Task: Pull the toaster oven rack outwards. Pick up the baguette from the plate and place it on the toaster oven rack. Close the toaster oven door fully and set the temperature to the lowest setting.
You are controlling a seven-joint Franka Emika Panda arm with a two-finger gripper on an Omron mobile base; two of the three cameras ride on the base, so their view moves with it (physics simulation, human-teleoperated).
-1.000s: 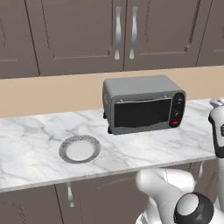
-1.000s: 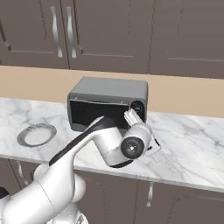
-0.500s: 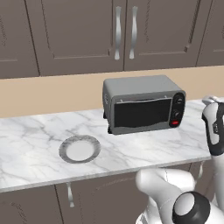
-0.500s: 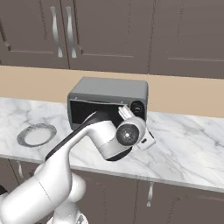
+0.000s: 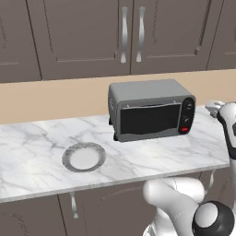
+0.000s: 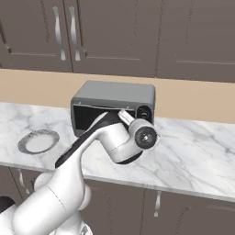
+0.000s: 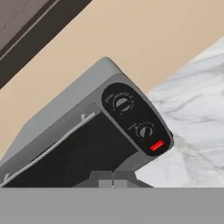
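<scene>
Round grey plate [image 5: 83,156] with speckled rim and pale centre lies far left of the claw [image 7: 113,183] on veined white marble counter [image 5: 37,152]. Boxy grey metal toaster oven [image 5: 150,115] stands just ahead of the claw, its dark glass door [image 5: 148,120] shut; black panel carries two round knobs [image 7: 122,103] and a red button [image 7: 157,145]. Claw fingers are pressed together, holding nothing.

Grey toaster oven [image 5: 150,109], door [image 5: 150,119] shut; plate [image 5: 84,156] empty.
</scene>
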